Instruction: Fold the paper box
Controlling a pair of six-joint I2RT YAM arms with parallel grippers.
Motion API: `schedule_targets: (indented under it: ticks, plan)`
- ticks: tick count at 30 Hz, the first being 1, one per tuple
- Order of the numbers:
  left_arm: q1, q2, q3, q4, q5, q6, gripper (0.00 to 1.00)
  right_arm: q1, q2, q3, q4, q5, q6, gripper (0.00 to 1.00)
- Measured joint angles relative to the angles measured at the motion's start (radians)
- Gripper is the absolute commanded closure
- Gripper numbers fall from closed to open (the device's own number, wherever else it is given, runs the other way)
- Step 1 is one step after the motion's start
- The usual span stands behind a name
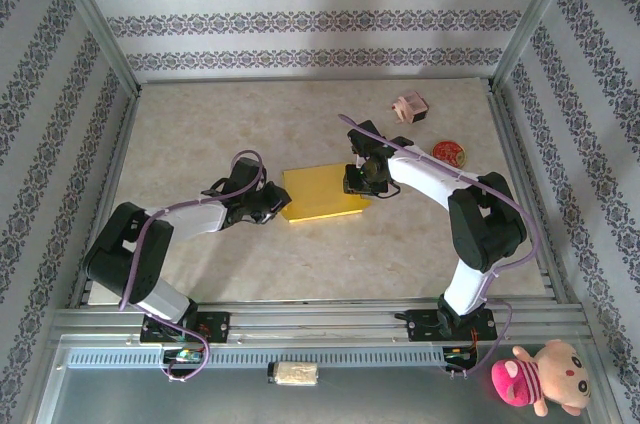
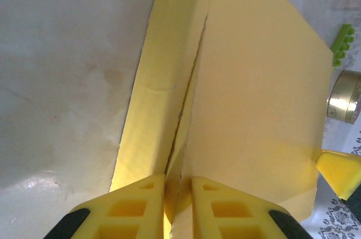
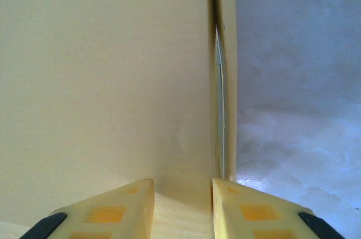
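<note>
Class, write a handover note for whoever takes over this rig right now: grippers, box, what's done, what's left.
Left gripper: shut on the paper box, left side.
Right gripper: shut on its right side.
Box: flat on the table between the arms, yellow outward.
Done: panels folded over.
Left: seams gape; probably press them closed, then release.

Top external: high behind the arm bases, looking down and forward across the whole desk [image 1: 200, 264].
Left wrist: very near, facing along the left pincer [image 2: 177, 194] over the paper box [image 2: 254, 109].
Right wrist: nearer still, facing along the right pincer [image 3: 183, 205] at the box's edge.
Shared: the paper box, in all three.
</note>
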Motion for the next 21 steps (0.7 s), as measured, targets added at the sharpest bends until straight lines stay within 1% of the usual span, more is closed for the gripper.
schedule_targets:
  ticks: [1, 4, 5, 10, 15, 18, 21]
  plan:
    - [0.0, 0.001, 0.0, 0.005, 0.002, -0.004, 0.81, 0.0, 0.0, 0.0, 0.0, 0.0, 0.0, 0.67]
    - [0.0, 0.006, 0.0, 0.01, 0.005, -0.014, 0.69, 0.0, 0.0, 0.0, -0.001, 0.003, 0.0, 0.67]
    - [0.0, 0.006, 0.0, 0.013, 0.005, -0.016, 0.67, 0.0, 0.0, 0.0, -0.001, 0.003, 0.0, 0.67]
    - [-0.005, -0.008, 0.002, 0.007, -0.008, 0.003, 0.61, 0.0, 0.0, 0.0, 0.0, 0.002, -0.001, 0.62]
    - [-0.015, -0.043, 0.033, -0.113, -0.076, 0.072, 0.51, 0.0, -0.004, 0.001, 0.0, -0.005, -0.005, 0.57]
    - [-0.015, -0.054, 0.067, -0.202, -0.131, 0.12, 0.48, -0.002, -0.011, 0.001, 0.0, -0.003, -0.005, 0.56]
    - [-0.015, -0.058, 0.087, -0.255, -0.169, 0.159, 0.47, -0.008, -0.013, 0.002, 0.0, -0.002, -0.008, 0.56]
